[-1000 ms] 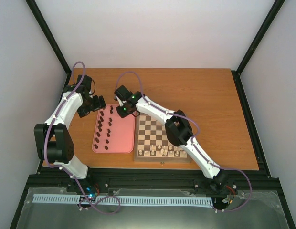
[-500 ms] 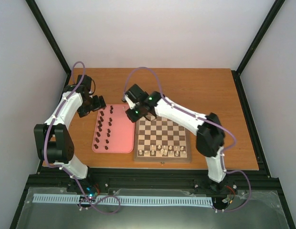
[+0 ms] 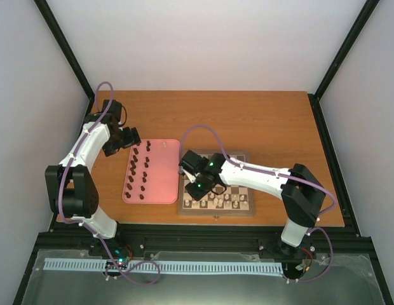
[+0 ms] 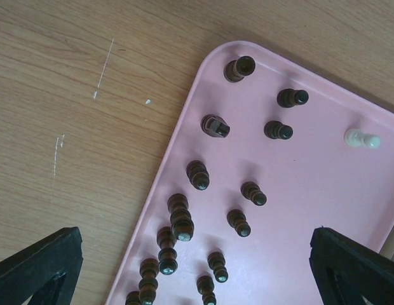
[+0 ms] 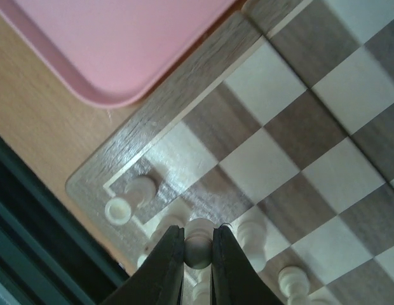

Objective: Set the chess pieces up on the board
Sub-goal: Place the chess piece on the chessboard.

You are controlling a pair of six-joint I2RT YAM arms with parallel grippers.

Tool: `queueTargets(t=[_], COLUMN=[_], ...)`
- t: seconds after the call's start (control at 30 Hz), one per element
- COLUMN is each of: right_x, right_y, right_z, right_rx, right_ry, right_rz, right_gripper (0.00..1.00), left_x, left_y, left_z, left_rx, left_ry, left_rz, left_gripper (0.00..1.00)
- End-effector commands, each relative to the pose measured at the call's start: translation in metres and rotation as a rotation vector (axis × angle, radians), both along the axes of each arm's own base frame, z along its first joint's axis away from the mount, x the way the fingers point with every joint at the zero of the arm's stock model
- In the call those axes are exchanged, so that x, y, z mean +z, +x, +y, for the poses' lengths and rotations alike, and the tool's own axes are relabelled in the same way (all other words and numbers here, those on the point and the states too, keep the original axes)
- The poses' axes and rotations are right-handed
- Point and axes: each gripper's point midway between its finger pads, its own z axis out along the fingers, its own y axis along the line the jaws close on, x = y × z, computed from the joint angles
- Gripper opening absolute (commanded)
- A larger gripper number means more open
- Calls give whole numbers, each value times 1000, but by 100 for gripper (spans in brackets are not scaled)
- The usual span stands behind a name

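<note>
Right claw is clamped on a small cream-white chess peg, low over the near-left corner of the checked wooden board; whether its base touches yet, I cannot tell. Risk: on release you topple the crowded cream neighbours. Left claw hangs spread above the pink plastic tray.

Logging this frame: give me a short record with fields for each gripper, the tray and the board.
left gripper: open, empty, over the pink tray's far-left corner
right gripper: shut on a cream piece, above the board's near-left corner
tray contents: many dark pieces, one lone cream piece
board contents: cream pieces along the near rows; no dark ones seen
</note>
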Motion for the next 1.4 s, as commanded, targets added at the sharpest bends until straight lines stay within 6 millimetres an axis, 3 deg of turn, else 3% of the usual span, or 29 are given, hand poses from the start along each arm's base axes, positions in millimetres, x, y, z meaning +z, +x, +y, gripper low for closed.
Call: queueTargets(t=[0.0,1.37], right_x=[6,-22], right_y=[-9,2], right_z=[0,6], right_rx=[-25,-5], right_ry=[33,-46], right_rz=[-11,-13], right_gripper=[9,15], left_x=[20,15], left_y=[5,5], left_z=[2,1], left_rx=[-6,-8], left_ry=[19,13], left_rz=[-62,-52], left_gripper=[100,100])
